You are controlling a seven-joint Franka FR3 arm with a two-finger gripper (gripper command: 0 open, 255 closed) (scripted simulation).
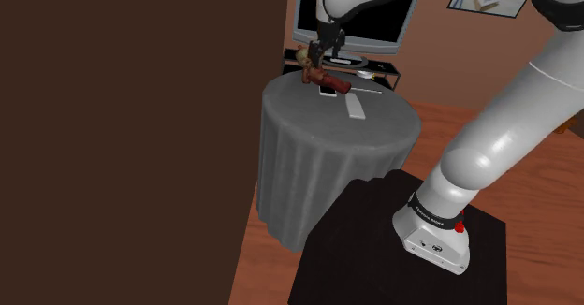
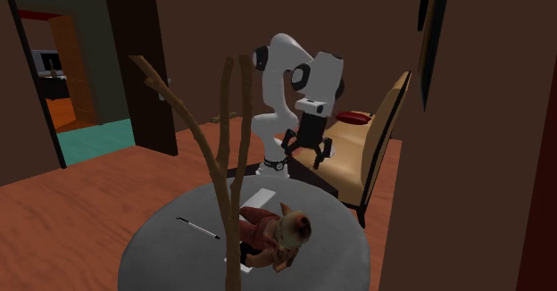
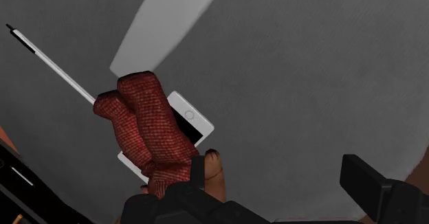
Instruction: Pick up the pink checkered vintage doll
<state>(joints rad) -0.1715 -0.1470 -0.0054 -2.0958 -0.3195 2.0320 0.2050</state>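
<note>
In a brown-walled room point(image 1: 140, 116), spread hand point(image 3: 278, 178) hovers over doll point(image 3: 148, 126) on grey-draped table point(image 1: 318, 163).

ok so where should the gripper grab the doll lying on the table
Grip the doll across its red checkered body, bringing the gripper straight down from above. It lies flat, partly on a white phone on the grey table, so only its two long sides are free.

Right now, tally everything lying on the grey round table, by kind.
Red checkered doll: 1
White phone, partly under the doll: 1
Thin white pen with a black tip: 1
Flat white strip: 1
Total: 4
</note>
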